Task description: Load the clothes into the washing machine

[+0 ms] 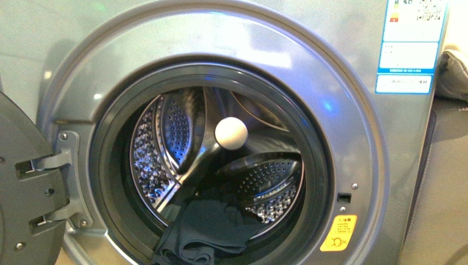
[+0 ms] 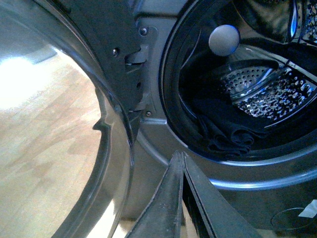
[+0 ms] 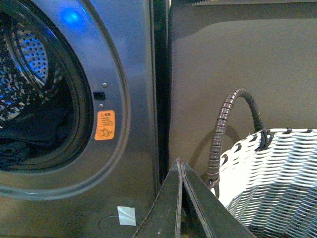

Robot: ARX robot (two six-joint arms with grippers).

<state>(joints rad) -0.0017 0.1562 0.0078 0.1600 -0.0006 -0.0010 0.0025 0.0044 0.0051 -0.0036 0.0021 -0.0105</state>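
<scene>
Left gripper [image 2: 181, 163]: jaws pressed together, nothing between them, held low outside the porthole. Right gripper [image 3: 181, 171]: jaws likewise pressed together and empty.

The clothes [image 1: 207, 229], dark navy, lie at the front of the perforated drum [image 1: 165, 143], ahead of and above the left jaws. A folded edge drapes over the black gasket [image 1: 107, 182] at the porthole's lower lip, so the garment looks mostly in but not fully clear of the opening. A white ball [image 1: 230, 133] shows in the drum beyond the garment.

The door [image 1: 22, 187] of the washing machine [image 1: 353, 138] stands swung open beside the left jaws. A white woven basket [image 3: 277, 173] with a dark handle sits just beside the right jaws, away from the machine.

Risks (judgement): the edge on the gasket could be pinched when the door shuts, or slide back out, since the fabric is floppy. A further push with shut jaws could snag the knit.

Writing: blue-white label [image 1: 411, 44] at the upper corner of the machine front, with a QR code; text too small to read. Orange warning sticker [image 1: 338, 233] by the latch hole, with pictograms; characters illegible. No brand name visible.
</scene>
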